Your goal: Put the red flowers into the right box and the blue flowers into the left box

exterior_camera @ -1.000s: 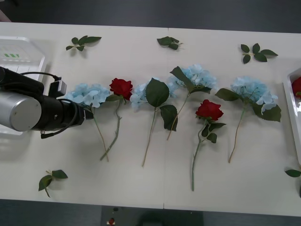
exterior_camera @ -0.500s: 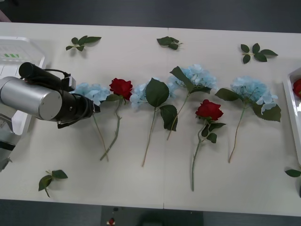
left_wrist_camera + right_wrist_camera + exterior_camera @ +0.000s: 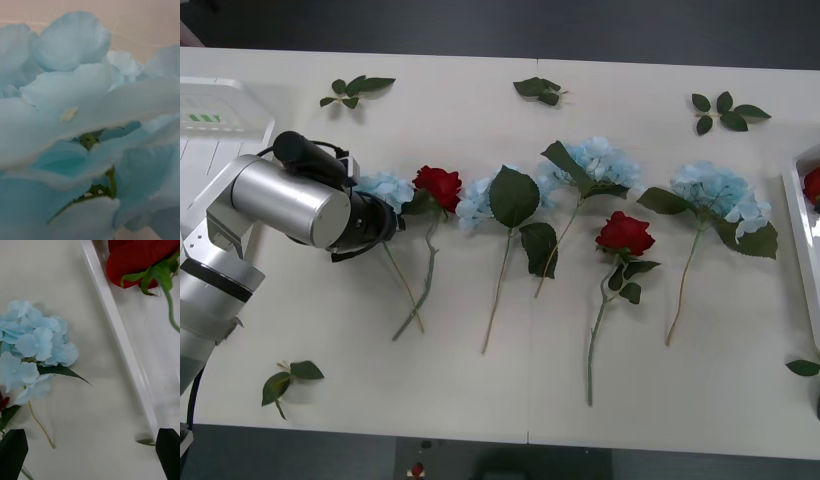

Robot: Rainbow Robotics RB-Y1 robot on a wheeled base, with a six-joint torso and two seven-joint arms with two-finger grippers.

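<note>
My left gripper [image 3: 380, 224] sits low at the head of the leftmost blue flower [image 3: 388, 187], whose pale petals [image 3: 67, 112] press close in the left wrist view. Three more blue flowers [image 3: 605, 160] lie in a row to its right. One red flower [image 3: 438, 185] lies beside the leftmost blue one and another [image 3: 625, 233] lies right of centre. A third red flower [image 3: 138, 258] rests in the right box [image 3: 120, 341], at the table's right edge [image 3: 792, 215]. My right gripper [image 3: 90, 457] hangs open beside that box. The left box [image 3: 255, 110] stands at the far left.
Loose green leaf sprigs lie at the back left [image 3: 355, 90], back centre [image 3: 538, 90], back right [image 3: 725, 110], front left [image 3: 290, 380] and front right [image 3: 805, 368]. The table's front edge [image 3: 530, 440] runs just below the stems' ends.
My left arm has swung right and forward onto the leftmost blue flower. That flower's head and stem have shifted a little to the right.
</note>
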